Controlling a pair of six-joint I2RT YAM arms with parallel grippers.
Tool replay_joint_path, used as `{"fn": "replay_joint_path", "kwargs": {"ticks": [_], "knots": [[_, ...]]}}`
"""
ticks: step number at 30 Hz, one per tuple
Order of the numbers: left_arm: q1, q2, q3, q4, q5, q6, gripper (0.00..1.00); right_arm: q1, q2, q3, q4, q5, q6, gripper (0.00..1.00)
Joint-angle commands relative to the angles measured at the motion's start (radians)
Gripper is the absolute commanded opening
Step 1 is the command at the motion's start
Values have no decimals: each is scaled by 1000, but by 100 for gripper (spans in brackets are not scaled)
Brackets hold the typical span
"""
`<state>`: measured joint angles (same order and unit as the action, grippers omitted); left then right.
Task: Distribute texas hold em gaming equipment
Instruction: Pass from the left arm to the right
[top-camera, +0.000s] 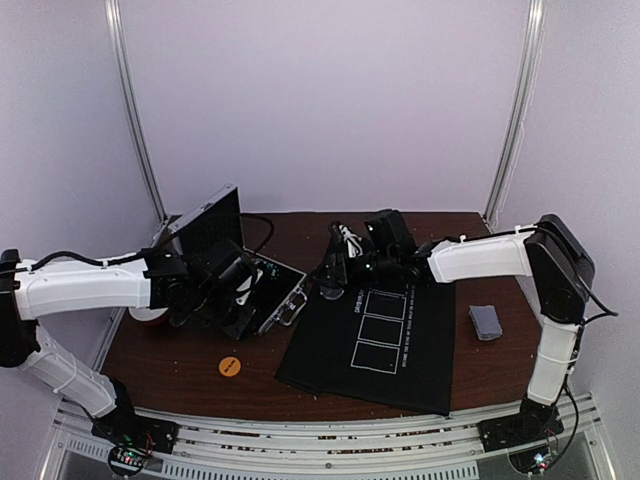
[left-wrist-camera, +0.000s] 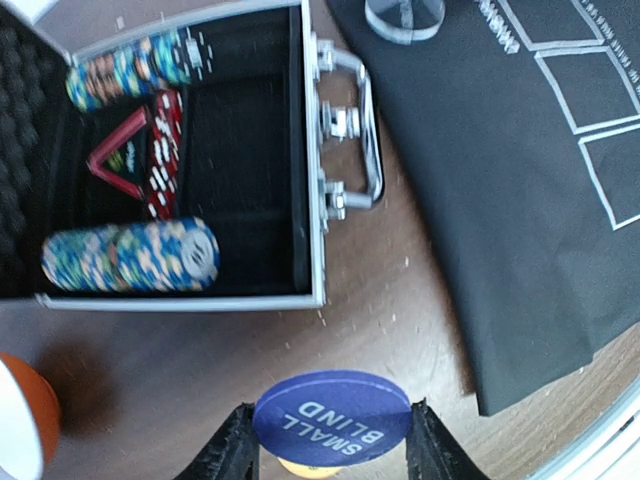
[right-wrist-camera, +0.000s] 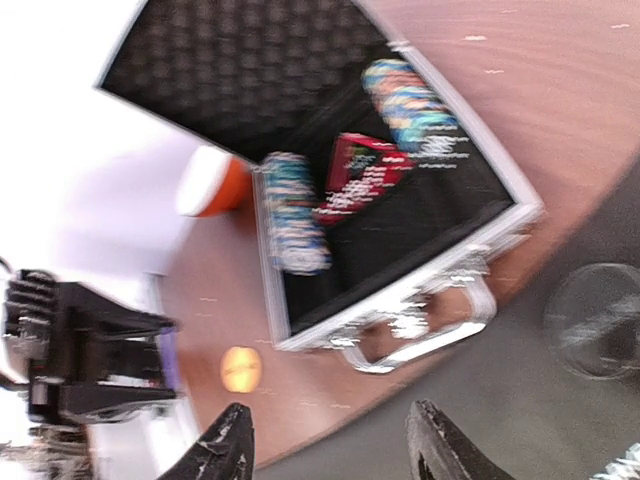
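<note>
Your left gripper (left-wrist-camera: 330, 452) has its fingers clamped on one purple disc (left-wrist-camera: 332, 425) lettered SMALL BLIND. It is held above the brown table (left-wrist-camera: 400, 300) on the near side of the silver case (left-wrist-camera: 318, 200), at about 6 o'clock. One orange disc (top-camera: 229, 366) lies flat on the table at 7 o'clock of the case. One deck of cards (top-camera: 486, 321), grey-blue, lies at 3 o'clock of the black mat (top-camera: 320, 360), just off its edge. The open case holds two rows of chips (left-wrist-camera: 130, 258), with red pieces between them that you cannot identify. One clear disc (left-wrist-camera: 405, 18) rests on the mat corner nearest the case. One bowl (left-wrist-camera: 20, 420) sits at 9 o'clock of the case. Your right gripper (right-wrist-camera: 330, 440) hovers with fingers apart and nothing between them.
</note>
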<state>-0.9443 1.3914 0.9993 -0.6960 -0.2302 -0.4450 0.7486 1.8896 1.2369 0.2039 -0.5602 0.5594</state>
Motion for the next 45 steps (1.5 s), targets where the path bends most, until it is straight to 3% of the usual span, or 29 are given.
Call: {"fn": "replay_joint_path", "kwargs": {"ticks": [1, 6, 20, 25, 27, 30, 36, 39, 42, 44, 45], "knots": [[-1, -30, 43, 72, -56, 93, 32, 41, 38, -25, 361, -182, 243, 55], [-1, -14, 81, 77, -66, 128, 32, 85, 106, -3, 515, -202, 344, 57], [-1, 9, 113, 87, -69, 160, 32, 147, 225, 107, 498, -187, 359, 55], [-1, 12, 119, 81, -90, 167, 32, 159, 248, 125, 477, -174, 353, 46], [-1, 13, 120, 79, -89, 169, 32, 164, 259, 136, 476, -181, 355, 33], [-1, 16, 115, 79, -87, 170, 32, 168, 262, 142, 479, -187, 358, 22], [-1, 21, 114, 79, -94, 179, 32, 172, 262, 152, 459, -206, 343, 14], [-1, 21, 115, 79, -98, 182, 32, 170, 261, 154, 460, -208, 346, 1], [-1, 19, 112, 79, -92, 184, 33, 167, 249, 152, 444, -198, 332, 0], [-1, 16, 110, 79, -86, 182, 40, 157, 232, 151, 399, -178, 303, 0], [-1, 14, 110, 79, -81, 181, 49, 146, 218, 148, 364, -162, 282, 0]]}}
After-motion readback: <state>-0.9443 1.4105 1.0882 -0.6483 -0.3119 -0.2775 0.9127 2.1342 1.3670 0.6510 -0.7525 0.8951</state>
